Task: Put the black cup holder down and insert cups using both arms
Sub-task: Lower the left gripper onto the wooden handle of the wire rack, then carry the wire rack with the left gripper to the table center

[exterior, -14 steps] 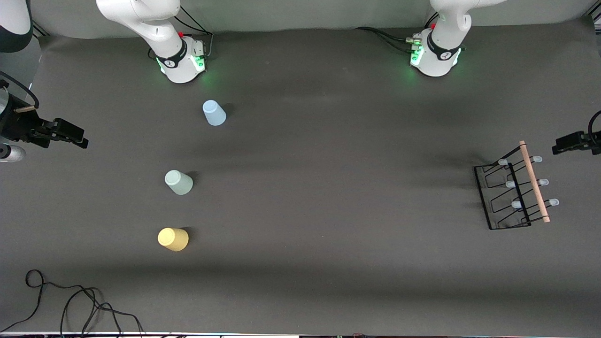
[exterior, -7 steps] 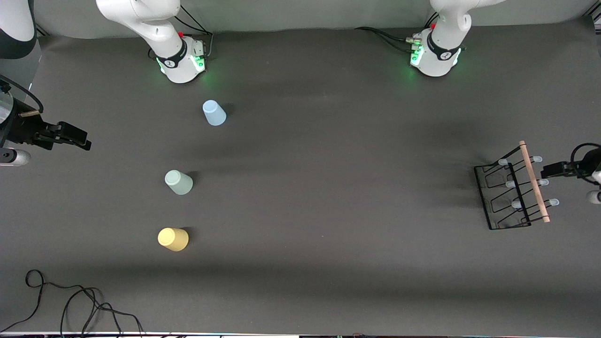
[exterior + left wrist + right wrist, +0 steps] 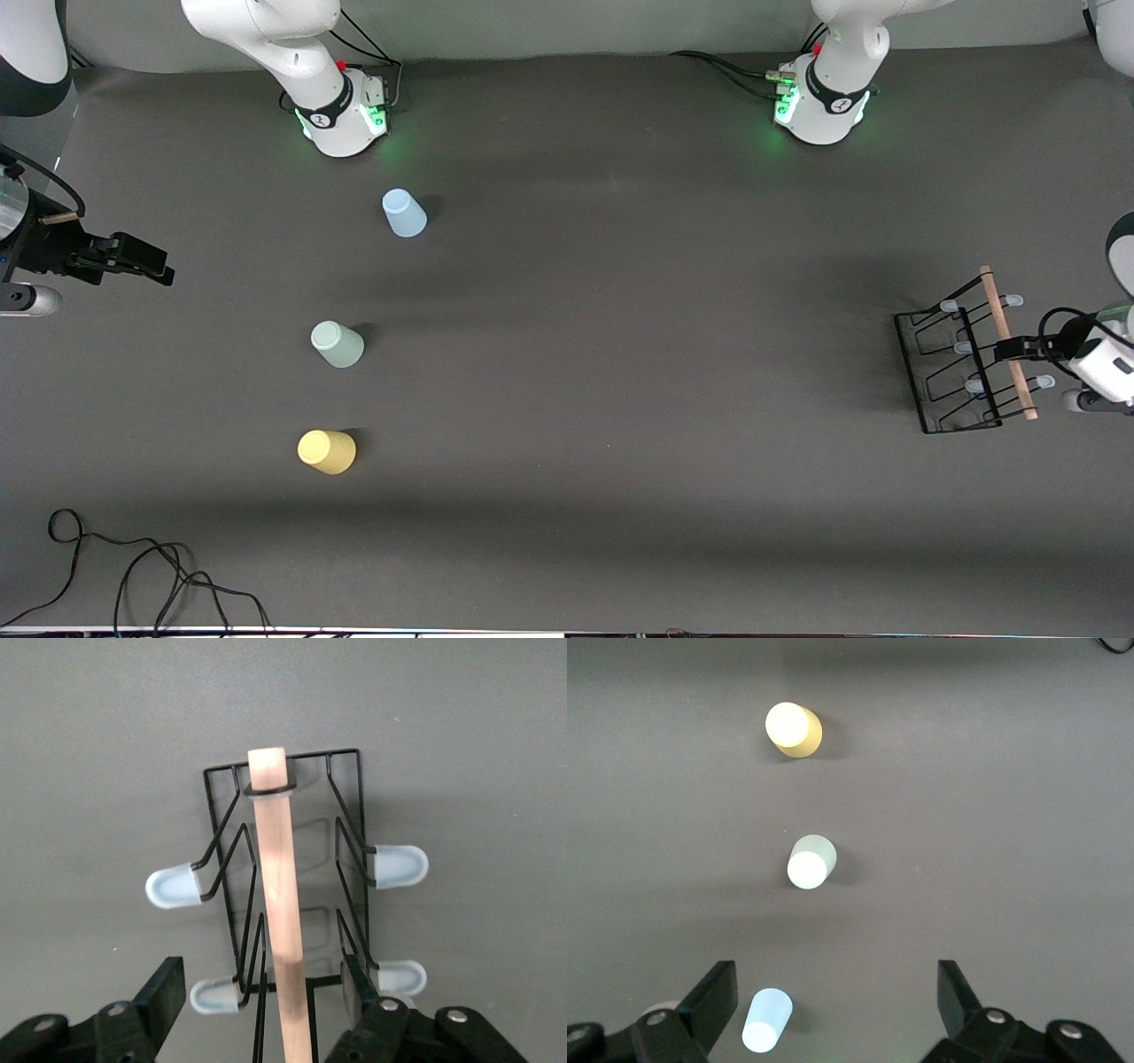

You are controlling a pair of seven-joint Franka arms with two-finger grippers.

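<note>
Alignment governs the grasp: the left gripper (image 3: 266,1010) straddles the wooden rod handle (image 3: 282,904) of the black cup holder (image 3: 961,363) at the left arm's end, jaws spread, untouching. The right gripper (image 3: 833,1010), spread, waits over the blue cup (image 3: 767,1020).

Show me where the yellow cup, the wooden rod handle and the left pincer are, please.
yellow cup (image 3: 326,451): front view, on its side wall.
wooden rod handle (image 3: 282,895): left wrist view, middle of the rod.
left pincer (image 3: 259,1003): left wrist view, midway between its fingertips.
</note>
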